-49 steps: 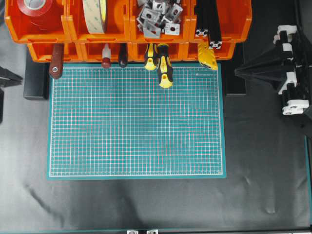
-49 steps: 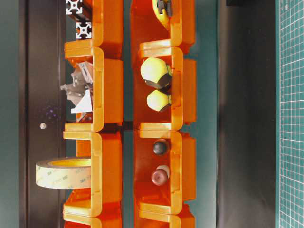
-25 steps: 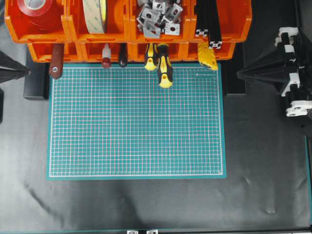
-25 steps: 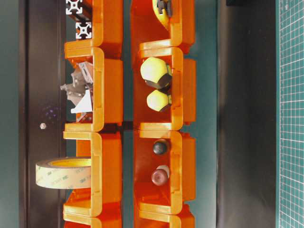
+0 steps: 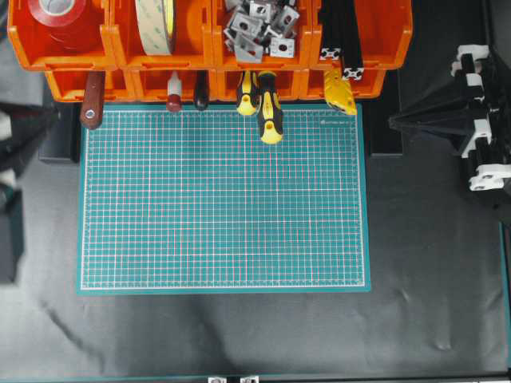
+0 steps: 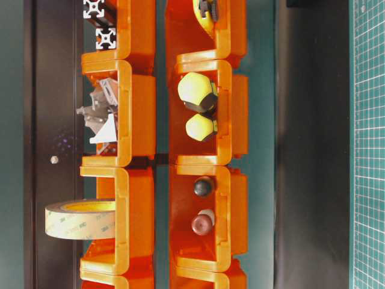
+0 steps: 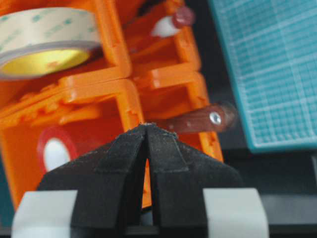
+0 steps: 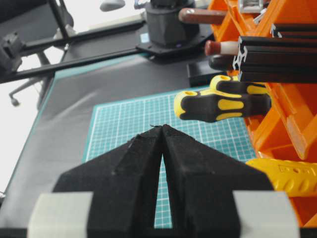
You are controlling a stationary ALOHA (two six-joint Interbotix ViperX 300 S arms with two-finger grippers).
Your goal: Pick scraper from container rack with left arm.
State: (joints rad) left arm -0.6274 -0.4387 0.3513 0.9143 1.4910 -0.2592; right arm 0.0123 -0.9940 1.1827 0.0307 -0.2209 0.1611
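The left claw (image 7: 146, 130) is pinched shut with nothing in it, pointing at the scraper (image 7: 198, 119), whose wooden handle pokes out of the orange container rack (image 5: 80, 48) so it is easy to grab, beside the green mat (image 5: 223, 199) on the dark bench (image 5: 239, 335), while the right claw (image 8: 162, 130) is shut and empty too.

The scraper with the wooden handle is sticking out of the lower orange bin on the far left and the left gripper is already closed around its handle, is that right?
Not quite. The scraper does stick out of the far-left lower bin of the container rack, but the left gripper is shut on nothing. The left wrist view shows its fingertips pressed together, short of the handle.
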